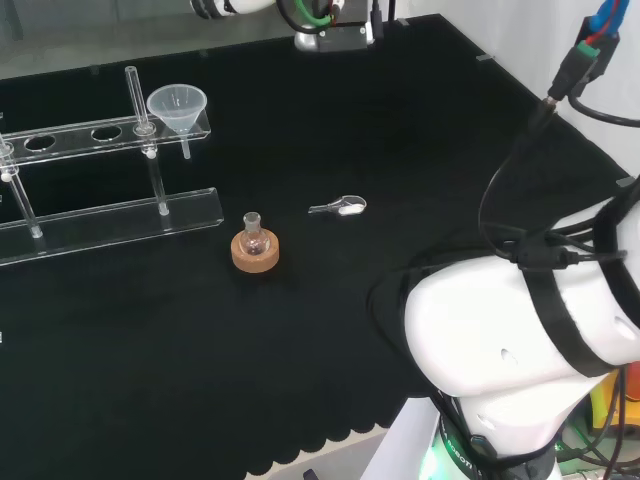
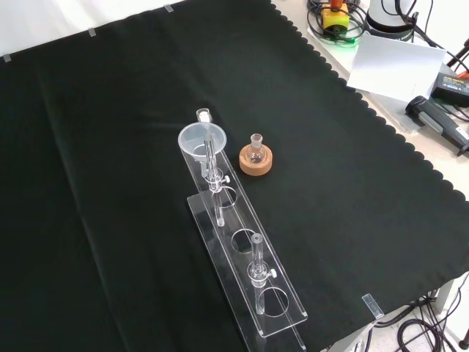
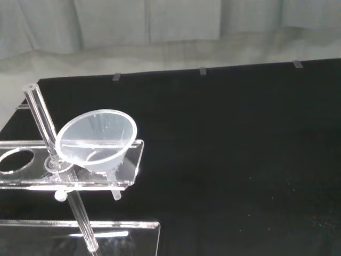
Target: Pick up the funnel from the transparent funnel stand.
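We see bare cloth beside the funnel at the stand's end — only an upright rod stands close, the corked flask well apart.

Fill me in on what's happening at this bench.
Nothing is being handled yet. The clear funnel sits in the end hole of the transparent funnel stand on the black cloth, untouched. Nearby stand a small round flask on its cork ring and a small scoop.

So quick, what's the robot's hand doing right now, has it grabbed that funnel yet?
Hand: cannot be told.
Funnel: not grabbed; it sits in the end hole of the transparent funnel stand with nothing touching it.
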`<state>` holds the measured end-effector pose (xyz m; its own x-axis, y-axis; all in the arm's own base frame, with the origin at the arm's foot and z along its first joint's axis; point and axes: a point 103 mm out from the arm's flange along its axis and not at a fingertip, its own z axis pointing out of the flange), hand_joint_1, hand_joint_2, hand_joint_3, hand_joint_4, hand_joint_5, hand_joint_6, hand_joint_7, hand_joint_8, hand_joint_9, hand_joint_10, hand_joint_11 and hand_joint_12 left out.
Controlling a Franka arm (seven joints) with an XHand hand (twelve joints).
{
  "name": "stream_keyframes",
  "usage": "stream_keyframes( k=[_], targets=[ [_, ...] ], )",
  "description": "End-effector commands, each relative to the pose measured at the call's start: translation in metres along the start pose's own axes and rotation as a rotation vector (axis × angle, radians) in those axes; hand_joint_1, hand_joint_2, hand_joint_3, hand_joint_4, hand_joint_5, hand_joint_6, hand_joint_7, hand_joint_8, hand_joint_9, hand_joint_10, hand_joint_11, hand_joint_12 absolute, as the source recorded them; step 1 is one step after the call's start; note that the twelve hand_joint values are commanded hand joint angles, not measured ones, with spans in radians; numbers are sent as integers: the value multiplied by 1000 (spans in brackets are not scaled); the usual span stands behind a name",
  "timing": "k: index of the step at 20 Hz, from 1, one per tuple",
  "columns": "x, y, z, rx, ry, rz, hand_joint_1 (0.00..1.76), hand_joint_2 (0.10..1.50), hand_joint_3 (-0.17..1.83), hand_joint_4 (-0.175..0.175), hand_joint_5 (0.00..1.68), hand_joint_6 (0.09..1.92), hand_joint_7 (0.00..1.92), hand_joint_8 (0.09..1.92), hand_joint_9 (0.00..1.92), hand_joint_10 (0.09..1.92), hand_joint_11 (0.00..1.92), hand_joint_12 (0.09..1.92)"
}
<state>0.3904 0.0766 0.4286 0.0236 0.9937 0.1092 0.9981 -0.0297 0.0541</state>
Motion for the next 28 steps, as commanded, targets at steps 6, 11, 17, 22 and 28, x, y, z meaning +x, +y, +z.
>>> stream_keyframes(
  k=[6,11,17,22,28],
  targets=[
    [15,26,37,21,38,-34,336,627,91,3,0,87,0,87,0,87,0,87],
    [6,40,50,34,54,-65,343,631,89,2,0,87,0,87,0,87,0,87],
    [-12,53,55,41,78,-98,347,634,85,1,0,87,0,87,0,87,0,87],
    [-15,69,65,85,91,-80,354,638,83,0,0,87,0,87,0,87,0,87],
    [-12,81,81,75,84,-95,361,641,79,-2,0,87,0,87,0,87,0,87]
  ],
)
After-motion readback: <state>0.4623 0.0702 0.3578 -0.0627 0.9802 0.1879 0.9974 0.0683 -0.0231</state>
